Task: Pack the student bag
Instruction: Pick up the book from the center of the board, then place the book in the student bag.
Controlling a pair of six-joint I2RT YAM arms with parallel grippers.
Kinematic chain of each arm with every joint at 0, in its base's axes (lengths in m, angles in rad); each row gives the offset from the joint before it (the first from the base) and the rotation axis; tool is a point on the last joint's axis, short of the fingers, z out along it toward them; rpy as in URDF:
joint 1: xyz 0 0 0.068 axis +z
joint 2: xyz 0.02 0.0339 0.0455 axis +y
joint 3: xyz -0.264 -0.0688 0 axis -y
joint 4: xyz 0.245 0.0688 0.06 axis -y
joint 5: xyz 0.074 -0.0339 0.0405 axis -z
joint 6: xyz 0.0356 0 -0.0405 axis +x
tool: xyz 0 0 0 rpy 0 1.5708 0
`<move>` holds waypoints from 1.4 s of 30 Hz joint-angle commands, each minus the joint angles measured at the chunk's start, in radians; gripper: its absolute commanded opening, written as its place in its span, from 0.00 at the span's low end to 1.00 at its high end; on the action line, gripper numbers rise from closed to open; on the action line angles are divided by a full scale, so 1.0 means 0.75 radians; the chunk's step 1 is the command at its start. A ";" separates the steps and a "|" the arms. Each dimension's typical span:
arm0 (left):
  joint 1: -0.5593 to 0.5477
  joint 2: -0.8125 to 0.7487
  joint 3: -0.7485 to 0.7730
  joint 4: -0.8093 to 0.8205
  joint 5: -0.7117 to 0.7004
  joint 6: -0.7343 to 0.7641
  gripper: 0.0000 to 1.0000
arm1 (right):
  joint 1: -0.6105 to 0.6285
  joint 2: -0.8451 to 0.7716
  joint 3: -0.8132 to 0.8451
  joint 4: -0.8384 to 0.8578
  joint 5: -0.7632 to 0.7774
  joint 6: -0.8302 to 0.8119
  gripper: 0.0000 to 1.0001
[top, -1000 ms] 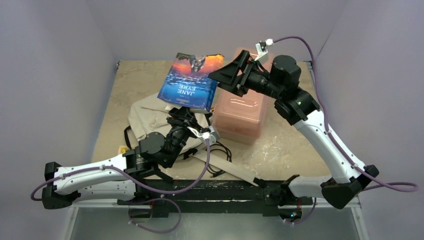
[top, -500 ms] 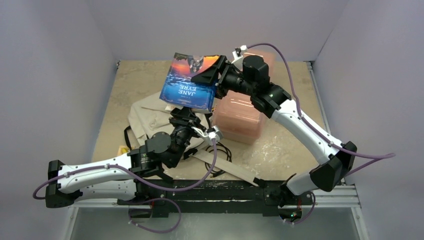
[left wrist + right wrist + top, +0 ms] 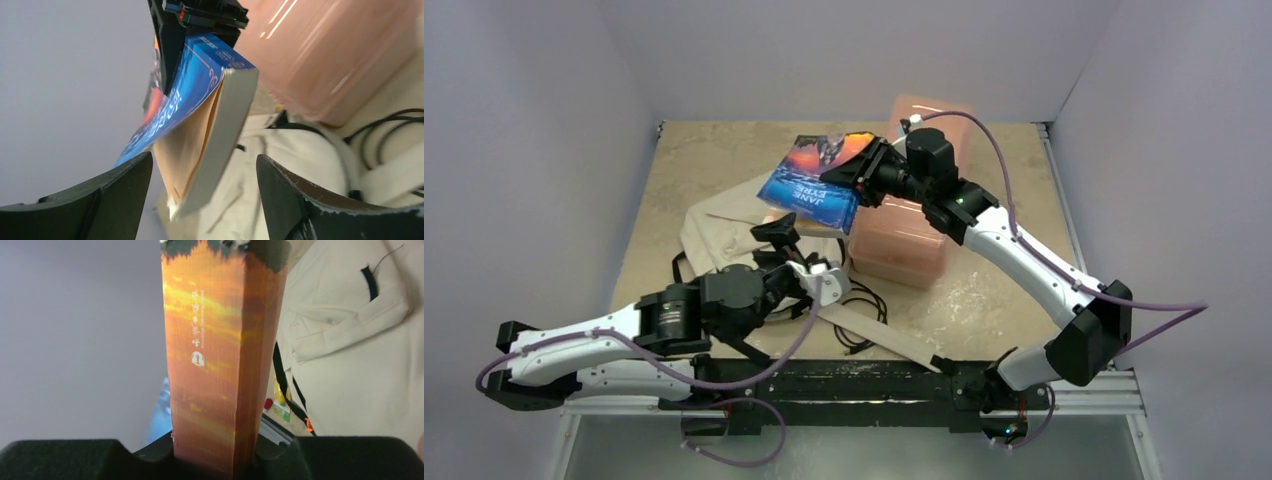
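Top external view: the right gripper (image 3: pixel 856 166) is clamped on the spine side of a Jane Eyre paperback (image 3: pixel 814 186), dangling it over the cream student bag (image 3: pixel 724 225). The bag lies slumped on the table (image 3: pixel 684 160), just beside a translucent pink box (image 3: pixel 914 240). Under the book, the left gripper (image 3: pixel 786 240) has its jaws spread wide and holds nothing. From the left wrist, the cover looks peeled away from the pages. My worry is that it fans open, snags the bag's limp mouth, or slips free.
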 commanded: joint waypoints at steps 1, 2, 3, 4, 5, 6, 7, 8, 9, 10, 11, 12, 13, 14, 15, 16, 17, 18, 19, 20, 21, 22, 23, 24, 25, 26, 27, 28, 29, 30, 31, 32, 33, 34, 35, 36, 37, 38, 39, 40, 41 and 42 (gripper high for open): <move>-0.017 -0.182 0.210 -0.590 0.540 -0.850 0.75 | -0.157 -0.122 0.008 0.406 -0.015 -0.021 0.00; -0.017 -0.223 0.209 -0.610 0.670 -0.961 0.74 | -0.207 -0.128 -0.015 0.460 -0.059 -0.060 0.00; -0.017 -0.266 0.207 -0.616 0.774 -1.046 0.73 | -0.264 -0.137 -0.039 0.519 -0.120 -0.104 0.00; -0.017 -0.298 0.206 -0.614 0.847 -1.155 0.73 | -0.329 -0.150 -0.069 0.576 -0.185 -0.157 0.00; -0.016 -0.331 0.204 -0.608 0.878 -1.273 0.73 | -0.378 -0.167 -0.098 0.636 -0.260 -0.242 0.00; -0.015 -0.356 0.202 -0.597 0.853 -1.352 0.75 | -0.416 -0.185 -0.117 0.676 -0.338 -0.366 0.00; -0.012 -0.367 0.214 -0.626 0.793 -1.437 0.80 | -0.430 -0.209 -0.124 0.649 -0.410 -0.556 0.00; -0.007 -0.366 0.243 -0.674 0.709 -1.509 0.82 | -0.432 -0.241 -0.111 0.529 -0.402 -0.756 0.00; 0.004 -0.355 0.274 -0.738 0.621 -1.569 0.84 | -0.420 -0.278 -0.096 0.378 -0.359 -0.927 0.00; 0.022 -0.340 0.310 -0.810 0.528 -1.627 0.87 | -0.402 -0.320 -0.108 0.287 -0.305 -1.050 0.00; 0.051 -0.317 0.347 -0.904 0.418 -1.679 0.90 | -0.399 -0.366 -0.132 0.244 -0.274 -1.120 0.00; 0.093 -0.296 0.370 -0.991 0.324 -1.721 0.93 | -0.399 -0.410 -0.160 0.189 -0.235 -1.162 0.00; 0.154 -0.274 0.376 -1.047 0.252 -1.738 0.95 | -0.399 -0.458 -0.177 0.146 -0.176 -1.187 0.00; 0.229 -0.256 0.359 -1.061 0.232 -1.729 0.98 | -0.400 -0.497 -0.184 0.092 -0.122 -1.196 0.00; 0.325 -0.237 0.320 -1.029 0.272 -1.675 1.00 | -0.399 -0.534 -0.175 0.028 -0.053 -1.201 0.00; 0.431 -0.203 0.276 -0.982 0.336 -1.623 1.00 | -0.400 -0.576 -0.162 -0.030 -0.013 -1.205 0.00; 0.563 -0.149 0.246 -0.950 0.402 -1.592 1.00 | -0.399 -0.604 -0.150 -0.085 0.022 -1.203 0.00; 0.634 -0.087 0.217 -0.913 0.478 -1.561 1.00 | -0.399 -0.632 -0.133 -0.134 0.055 -1.201 0.00; 0.725 -0.023 0.192 -0.848 0.543 -1.518 0.98 | -0.401 -0.658 -0.115 -0.191 0.077 -1.201 0.00; 0.758 0.034 0.153 -0.791 0.573 -1.483 0.97 | -0.400 -0.679 -0.094 -0.239 0.095 -1.201 0.00; 0.767 0.085 0.114 -0.713 0.603 -1.443 0.96 | -0.400 -0.702 -0.076 -0.283 0.109 -1.200 0.00; 0.766 0.123 0.068 -0.610 0.643 -1.380 0.95 | -0.400 -0.723 -0.061 -0.337 0.111 -1.196 0.00; 0.767 0.153 0.019 -0.522 0.697 -1.342 0.95 | -0.401 -0.743 -0.054 -0.371 0.111 -1.191 0.00; 0.764 0.185 -0.023 -0.443 0.735 -1.331 0.97 | -0.400 -0.764 -0.049 -0.401 0.107 -1.186 0.00; 0.753 0.220 -0.057 -0.376 0.743 -1.335 1.00 | -0.400 -0.785 -0.048 -0.428 0.096 -1.185 0.00; 0.722 0.273 -0.087 -0.310 0.697 -1.353 1.00 | -0.399 -0.806 -0.054 -0.447 0.085 -1.184 0.00; 0.670 0.316 -0.113 -0.265 0.617 -1.358 1.00 | -0.400 -0.826 -0.065 -0.460 0.075 -1.181 0.00; 0.599 0.355 -0.135 -0.224 0.519 -1.343 1.00 | -0.401 -0.849 -0.078 -0.470 0.059 -1.176 0.00; 0.529 0.403 -0.152 -0.186 0.412 -1.329 1.00 | -0.399 -0.866 -0.092 -0.478 0.035 -1.166 0.00; 0.480 0.448 -0.163 -0.164 0.324 -1.335 1.00 | -0.400 -0.880 -0.103 -0.485 0.002 -1.163 0.00; 0.457 0.489 -0.170 -0.155 0.251 -1.355 1.00 | -0.401 -0.891 -0.109 -0.496 -0.007 -1.162 0.00; 0.452 0.533 -0.175 -0.156 0.187 -1.380 1.00 | -0.400 -0.900 -0.114 -0.507 -0.018 -1.162 0.00; 0.451 0.571 -0.179 -0.160 0.115 -1.404 1.00 | -0.400 -0.903 -0.117 -0.516 -0.029 -1.162 0.00; 0.451 0.609 -0.180 -0.161 0.061 -1.410 1.00 | -0.400 -0.908 -0.119 -0.524 -0.034 -1.164 0.00; 0.451 0.638 -0.180 -0.161 0.031 -1.405 1.00 | -0.400 -0.910 -0.120 -0.535 -0.033 -1.164 0.00; 0.451 0.663 -0.177 -0.167 0.022 -1.397 0.98 | -0.400 -0.912 -0.120 -0.542 -0.035 -1.165 0.00; 0.451 0.680 -0.175 -0.175 0.018 -1.391 0.96 | -0.399 -0.914 -0.122 -0.547 -0.039 -1.166 0.00; 0.451 0.687 -0.175 -0.178 0.017 -1.398 0.93 | -0.400 -0.915 -0.121 -0.550 -0.041 -1.168 0.00; 0.451 0.681 -0.182 -0.172 0.023 -1.395 0.88 | -0.399 -0.915 -0.120 -0.555 -0.041 -1.170 0.00; 0.451 0.667 -0.180 -0.171 0.032 -1.383 0.81 | -0.399 -0.917 -0.120 -0.557 -0.040 -1.173 0.00; 0.451 0.648 -0.174 -0.184 0.050 -1.380 0.74 | -0.400 -0.918 -0.122 -0.557 -0.038 -1.174 0.00; 0.451 0.624 -0.175 -0.191 0.079 -1.372 0.71 | -0.401 -0.916 -0.122 -0.558 -0.038 -1.174 0.00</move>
